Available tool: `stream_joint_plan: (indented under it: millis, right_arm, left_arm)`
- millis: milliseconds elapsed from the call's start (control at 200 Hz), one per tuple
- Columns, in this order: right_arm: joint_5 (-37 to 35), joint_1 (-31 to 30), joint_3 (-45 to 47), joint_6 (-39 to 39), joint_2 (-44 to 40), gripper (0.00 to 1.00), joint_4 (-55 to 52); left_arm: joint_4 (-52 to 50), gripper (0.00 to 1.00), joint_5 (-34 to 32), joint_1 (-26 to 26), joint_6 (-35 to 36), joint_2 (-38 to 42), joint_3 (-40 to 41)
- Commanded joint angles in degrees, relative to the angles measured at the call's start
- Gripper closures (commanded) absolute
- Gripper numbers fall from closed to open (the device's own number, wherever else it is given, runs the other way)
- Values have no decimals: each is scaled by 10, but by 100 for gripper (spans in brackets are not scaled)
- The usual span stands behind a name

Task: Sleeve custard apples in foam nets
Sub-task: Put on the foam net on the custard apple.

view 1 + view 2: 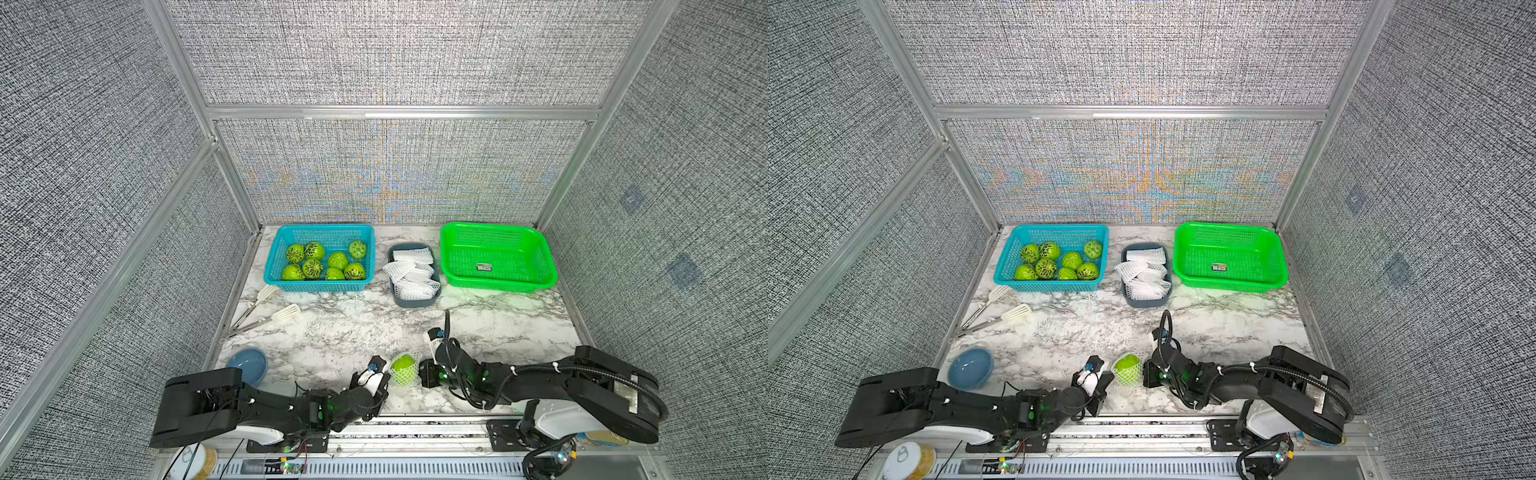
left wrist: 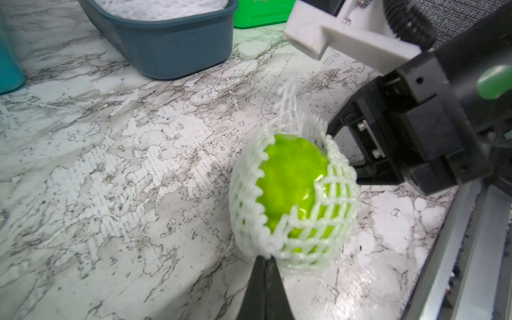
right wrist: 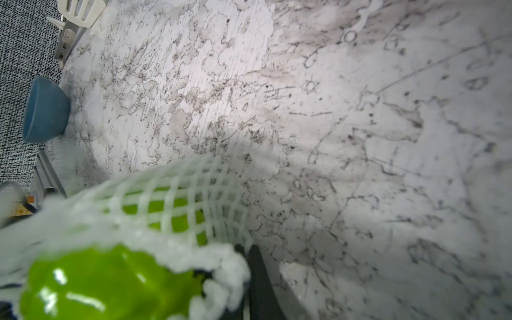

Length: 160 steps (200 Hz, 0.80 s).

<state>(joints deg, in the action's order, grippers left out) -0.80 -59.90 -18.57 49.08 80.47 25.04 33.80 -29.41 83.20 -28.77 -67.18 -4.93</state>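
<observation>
**Top views:** In both top views, 1 custard apple (image 1: 403, 364) sits near the front edge of the marble table (image 1: 332, 345), partly inside a foam net (image 1: 404, 377). It lies directly between the arms. The left gripper (image 1: 388, 374) meets the net's left side and the right gripper (image 1: 420, 370) its right side, so both are equally near. Jaw states cannot be told from here.

**Left wrist:** The left jaws are pressed together, pinching the net rim. The net's mouth gapes upward, and roughly half the fruit (image 2: 291, 182) is bare.

**Right wrist:** The right jaws are closed on the opposite rim, with mesh (image 3: 177, 194) stretched across the fruit.

**Judgement:** The sleeve axis is tilted near upright. The next pull should draw both rims along it, over the bare crown.
</observation>
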Motion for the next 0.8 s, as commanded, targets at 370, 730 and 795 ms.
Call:
stream_joint_plan:
  millis: [370,730,795]
  right_arm:
    - [-7,-3,-1,-14,16,90,8]
    - [-41,-3,-36,-45,-27,75,-82]
    - [-51,-3,-41,-51,-36,72,-97]
  left_arm:
    - [-45,100,-23,1,-21,-23,-20]
    - [-80,100,-60,1,-25,10,-23]
    - [-88,100,-69,0,-24,20,-23]
